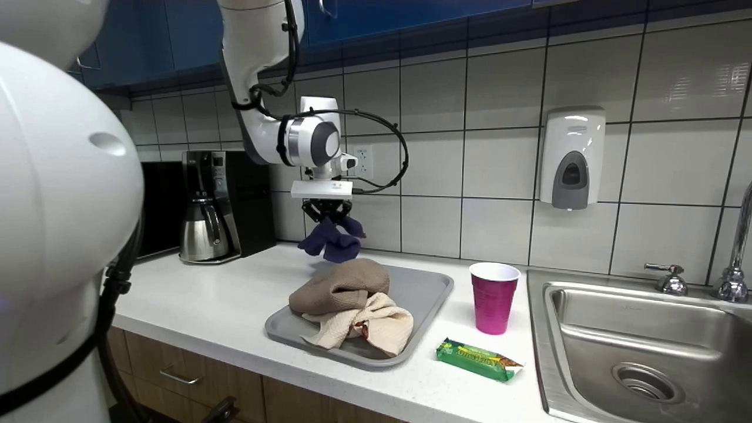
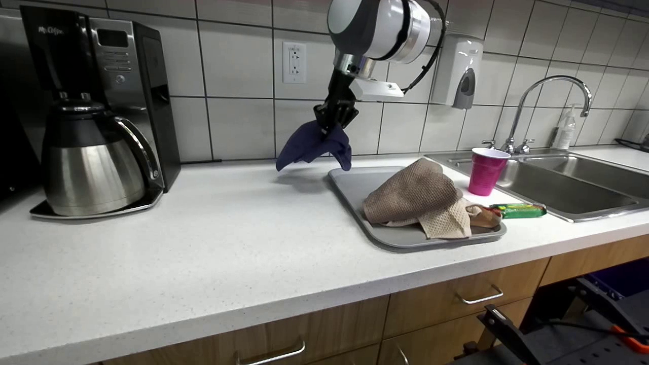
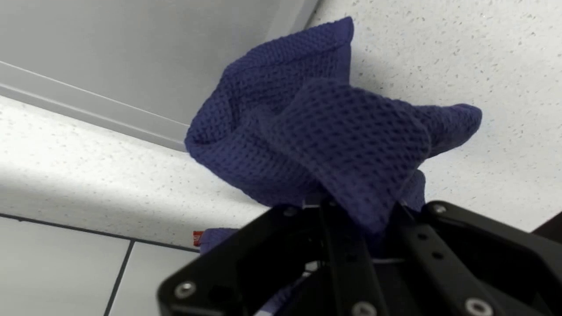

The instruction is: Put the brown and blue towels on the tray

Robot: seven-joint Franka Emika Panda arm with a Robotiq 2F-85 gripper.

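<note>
While the jaws of the black two-fingered gripper (image 3: pixel 361 208) stand narrow, they pinch a gathered fold of the small, waffle-textured, dark navy-blue towel (image 3: pixel 281 153), whose loose corners hang free in the air. The suspended towel is above the white speckled countertop (image 2: pixel 203 243), near the wall-side corner of the wide, shallow, grey rectangular tray (image 1: pixel 414 288); in the wrist view it hides that corner, and whether any of it overhangs the rim cannot be determined. On the tray rests the larger taupe-brown towel (image 2: pixel 413 190), crumpled into a mound and partly overlapping a textured cream cloth (image 1: pixel 385 323), which also lies on the tray. Near the tray, a magenta cup with a white interior (image 1: pixel 494 305) stands upright, and an elongated green packet (image 1: pixel 477 358) lies flat. Farther out, a stainless-steel sink (image 1: pixel 546 341) is set into the countertop beyond the cup. On the opposite side, well apart from the tray, stands a black-and-silver coffee maker (image 2: pixel 127 96) with a steel carafe (image 2: pixel 94 175).
</note>
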